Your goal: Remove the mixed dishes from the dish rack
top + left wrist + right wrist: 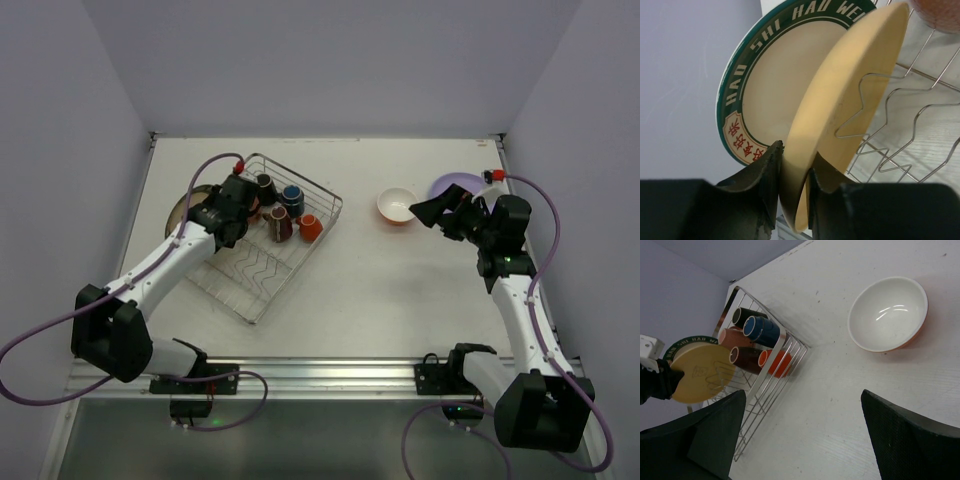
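White desk (380, 290), my left end effector (794, 165) clenched on yellow plate (860, 85), half hiding patterned plate (775, 85), right end effector (804, 400) released.

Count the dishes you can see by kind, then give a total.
Mugs, 5: black mug, blue mug, pink mug, brown mug, orange mug
Plates, 3: yellow round plate, green-rimmed white plate, lavender plate
Bowls, 1: orange bowl, white inside
Total: 9

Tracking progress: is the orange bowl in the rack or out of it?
Out. The bowl sits upright on the table, apart from the rack, to its right.
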`<action>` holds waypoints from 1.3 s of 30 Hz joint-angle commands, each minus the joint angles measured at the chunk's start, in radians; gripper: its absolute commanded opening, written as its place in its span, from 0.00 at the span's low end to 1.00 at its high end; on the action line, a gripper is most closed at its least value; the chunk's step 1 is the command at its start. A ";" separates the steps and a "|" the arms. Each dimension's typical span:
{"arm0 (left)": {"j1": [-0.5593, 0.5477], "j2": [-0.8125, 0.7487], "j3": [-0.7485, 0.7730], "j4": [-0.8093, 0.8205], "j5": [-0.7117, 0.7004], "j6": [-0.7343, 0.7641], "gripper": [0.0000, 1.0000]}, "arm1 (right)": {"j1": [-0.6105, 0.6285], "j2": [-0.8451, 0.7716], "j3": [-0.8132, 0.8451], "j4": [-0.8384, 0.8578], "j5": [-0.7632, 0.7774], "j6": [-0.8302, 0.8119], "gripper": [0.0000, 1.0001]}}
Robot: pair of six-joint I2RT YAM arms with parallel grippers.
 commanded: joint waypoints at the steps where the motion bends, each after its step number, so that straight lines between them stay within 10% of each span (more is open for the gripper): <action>1: -0.007 -0.006 0.058 0.047 -0.051 0.020 0.24 | -0.003 0.006 -0.007 0.047 -0.017 0.006 0.99; 11: -0.030 -0.016 0.099 0.018 -0.183 0.052 0.00 | -0.003 0.010 -0.007 0.050 -0.020 0.006 0.99; 39: -0.154 -0.142 0.248 -0.108 -0.013 -0.089 0.00 | -0.003 0.015 -0.009 0.053 -0.012 -0.004 0.99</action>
